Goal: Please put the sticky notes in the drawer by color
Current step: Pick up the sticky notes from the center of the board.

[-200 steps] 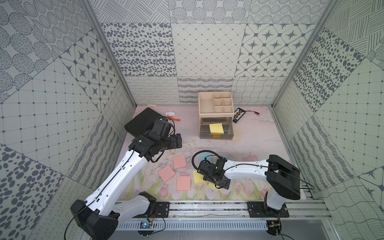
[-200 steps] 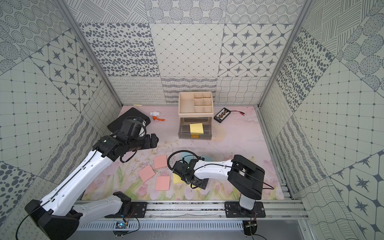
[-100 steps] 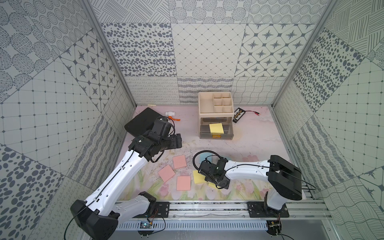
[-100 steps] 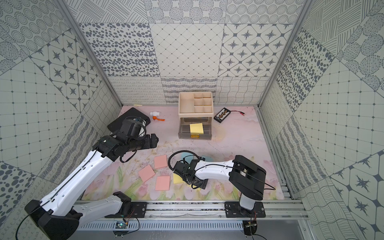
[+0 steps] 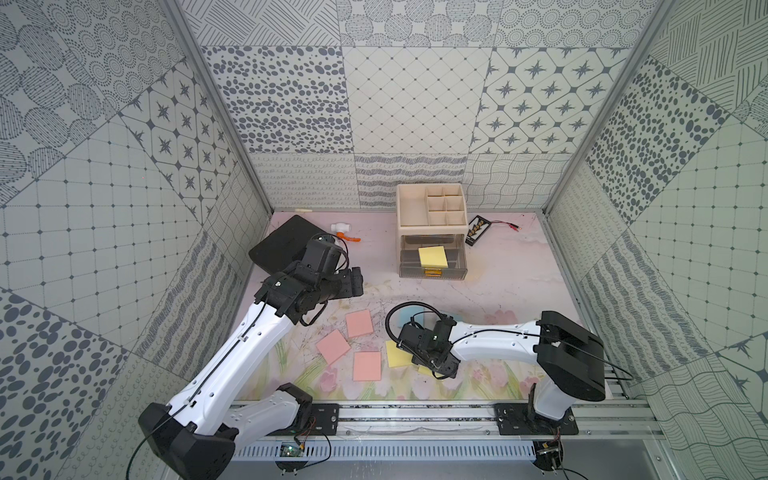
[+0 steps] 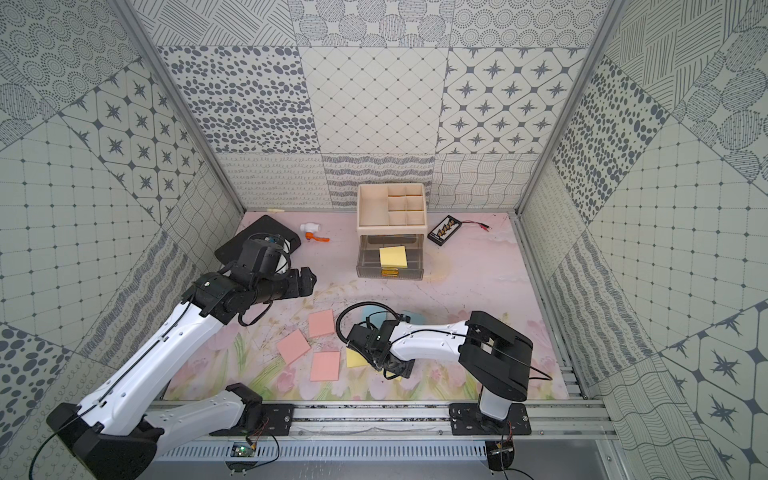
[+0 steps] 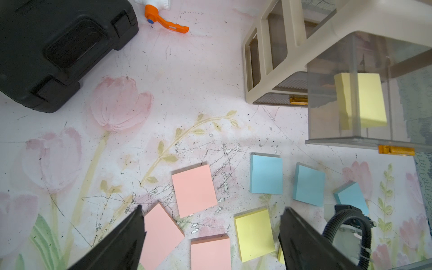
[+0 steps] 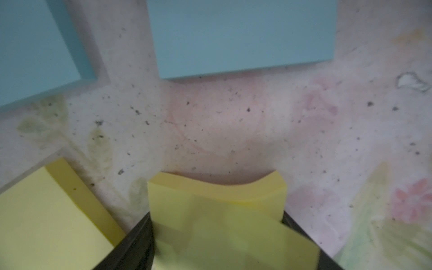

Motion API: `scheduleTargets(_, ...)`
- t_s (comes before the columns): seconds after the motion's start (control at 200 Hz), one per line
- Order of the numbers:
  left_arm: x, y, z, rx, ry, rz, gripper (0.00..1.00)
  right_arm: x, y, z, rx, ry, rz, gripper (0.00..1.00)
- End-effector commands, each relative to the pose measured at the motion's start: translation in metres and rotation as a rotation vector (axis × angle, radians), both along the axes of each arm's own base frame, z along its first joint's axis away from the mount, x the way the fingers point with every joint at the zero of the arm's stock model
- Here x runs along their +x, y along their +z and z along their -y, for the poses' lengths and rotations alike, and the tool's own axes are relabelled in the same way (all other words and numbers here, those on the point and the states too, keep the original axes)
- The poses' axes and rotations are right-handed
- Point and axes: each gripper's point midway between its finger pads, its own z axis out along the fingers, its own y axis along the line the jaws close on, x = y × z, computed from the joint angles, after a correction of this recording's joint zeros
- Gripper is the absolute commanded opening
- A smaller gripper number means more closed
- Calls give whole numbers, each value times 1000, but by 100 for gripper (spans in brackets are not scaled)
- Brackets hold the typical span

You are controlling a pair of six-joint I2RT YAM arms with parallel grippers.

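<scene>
Fingers of the right gripper (image 8: 216,217) straddle a yellow sticky-note pad (image 8: 217,194) and pinch its opposite edges, so its front edge bows. A second yellow pad (image 8: 46,210) lies just beside it. Farther back, the open drawer (image 5: 409,270) holds a third yellow pad (image 5: 433,257). The left gripper (image 7: 213,208) hovers with its fingers spread wide.

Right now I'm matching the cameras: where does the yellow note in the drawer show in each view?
In a top view: yellow note lying in the open drawer.
In a top view: same, note inside the drawer.
Left wrist: note partly behind the drawer's clear wall.
Right wrist: not in it; the right claw grips a second yellow note.
Shared landmark: the drawer's handle, in all but the right wrist.
</scene>
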Motion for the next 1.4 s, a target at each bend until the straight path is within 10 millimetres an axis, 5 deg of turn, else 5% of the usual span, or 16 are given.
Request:
scheduleTargets(0.0, 2, 3, -2, -9, 18, 17, 93, -3, 3, 3, -9, 11, 2, 79)
scheduleTargets(0.375, 4, 1, -1, -9, 18, 14, 93, 4, 74, 2, 7, 70, 85, 79)
scheduleTargets(0.635, 7, 2, 2, -15, 16, 14, 93, 28, 177, -11, 86, 184, 219, 79)
scheduleTargets(0.906, 9, 4, 5, -34, 19, 7, 93, 79, 279, -16, 135, 298, 394, 79)
scheduleTargets(1.151, 10, 4, 5, -35, 31, 6, 93, 145, 317, -11, 109, 345, 515, 79)
scheduleTargets(1.396, 14, 1, 4, -21, 41, -4, 92, 207, 318, -3, 108, 319, 559, 79)
